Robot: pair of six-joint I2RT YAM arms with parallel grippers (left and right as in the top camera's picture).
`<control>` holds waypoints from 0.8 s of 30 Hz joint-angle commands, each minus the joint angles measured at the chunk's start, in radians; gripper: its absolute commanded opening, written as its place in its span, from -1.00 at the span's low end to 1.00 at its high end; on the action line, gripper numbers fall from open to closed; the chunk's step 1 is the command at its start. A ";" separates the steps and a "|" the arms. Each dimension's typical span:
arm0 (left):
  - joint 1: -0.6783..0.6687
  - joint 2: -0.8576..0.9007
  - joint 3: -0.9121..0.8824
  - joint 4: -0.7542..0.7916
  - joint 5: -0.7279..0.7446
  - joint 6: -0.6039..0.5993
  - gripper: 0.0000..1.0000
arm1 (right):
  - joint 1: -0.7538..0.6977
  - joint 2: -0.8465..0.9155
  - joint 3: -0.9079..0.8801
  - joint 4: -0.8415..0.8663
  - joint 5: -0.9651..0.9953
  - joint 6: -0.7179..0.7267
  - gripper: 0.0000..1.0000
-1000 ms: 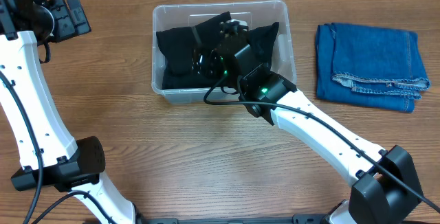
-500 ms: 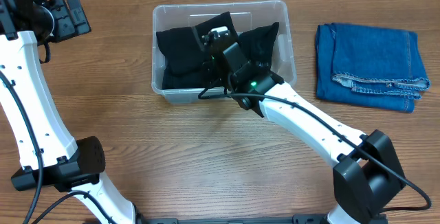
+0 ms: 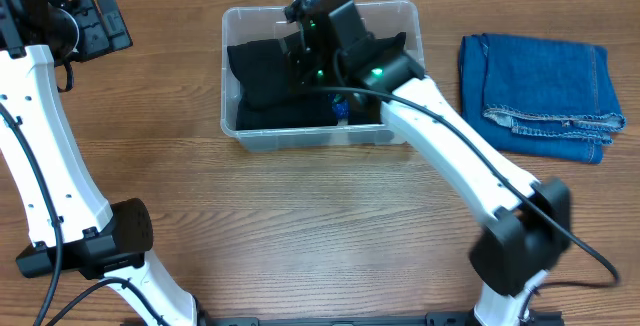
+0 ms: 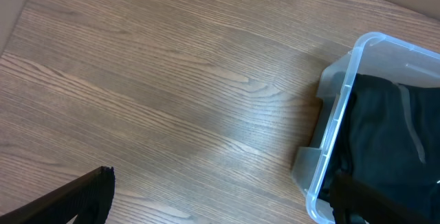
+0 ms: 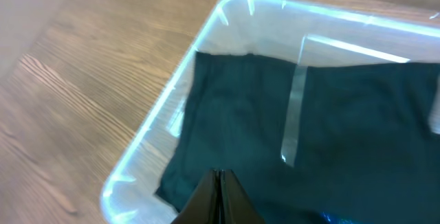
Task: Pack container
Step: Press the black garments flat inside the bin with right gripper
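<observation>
The container (image 3: 300, 141) is a clear plastic bin at the table's far middle, with black cloth (image 3: 262, 76) lying in it. My right gripper (image 3: 302, 24) hangs over the bin's far side. In the right wrist view its jaws (image 5: 219, 177) are pressed together above the black cloth (image 5: 344, 128), with nothing showing between them, and the bin's rim (image 5: 158, 114) curves past on the left. My left gripper (image 3: 95, 26) is raised at the far left, away from the bin. In the left wrist view it (image 4: 220, 207) stands wide open over bare wood, the bin's corner (image 4: 344, 114) to its right.
Folded blue jeans (image 3: 540, 96) lie on the table to the right of the bin. The right arm (image 3: 450, 156) stretches across the table from the near right up to the bin. The left arm's white links (image 3: 45, 146) stand along the left edge.
The right gripper has shut its jaws and moved from the middle of the bin toward its far side. The left arm has not moved.
</observation>
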 commanded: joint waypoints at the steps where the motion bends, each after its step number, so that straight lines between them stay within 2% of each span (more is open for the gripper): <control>1: 0.002 -0.019 -0.002 0.001 -0.004 -0.003 1.00 | 0.003 0.112 0.010 0.068 -0.055 -0.048 -0.93; 9: 0.002 -0.019 -0.002 0.001 -0.004 -0.003 1.00 | 0.006 0.264 0.010 0.096 -0.111 -0.041 -0.93; 15: 0.002 -0.019 -0.002 0.001 -0.004 -0.003 1.00 | 0.007 0.275 0.032 0.077 -0.118 -0.042 -0.93; 24: 0.002 -0.019 -0.002 0.001 -0.004 -0.003 1.00 | 0.013 0.269 0.306 -0.121 -0.123 -0.046 -0.93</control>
